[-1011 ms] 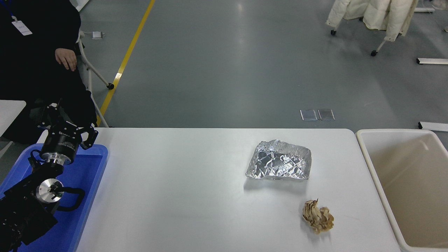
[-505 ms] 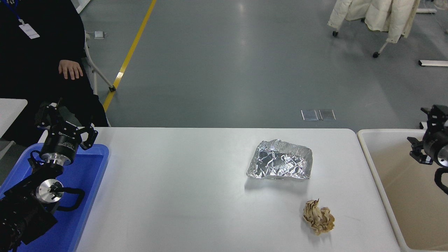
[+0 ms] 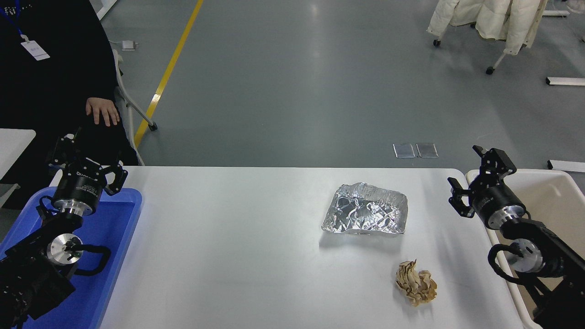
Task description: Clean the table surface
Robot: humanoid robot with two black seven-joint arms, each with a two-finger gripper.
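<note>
Bench [image 3: 237, 256]: white surface, carrying 2 pieces of litter. Foil tray [image 3: 364, 214] is lying right of centre; crumpled paper [image 3: 416, 288] is sitting nearer you than the foil. Your right claw [image 3: 475, 180] is hovering spread and empty right of the foil, clear room between. Left claw [image 3: 87, 167] is parking spread over the blue tray [image 3: 123, 219].

Things around me
I see a crumpled foil tray [image 3: 365, 214], a paper wad [image 3: 416, 288] nearer, blue tray [image 3: 116, 228] left, cream bin [image 3: 560, 201] right.
</note>
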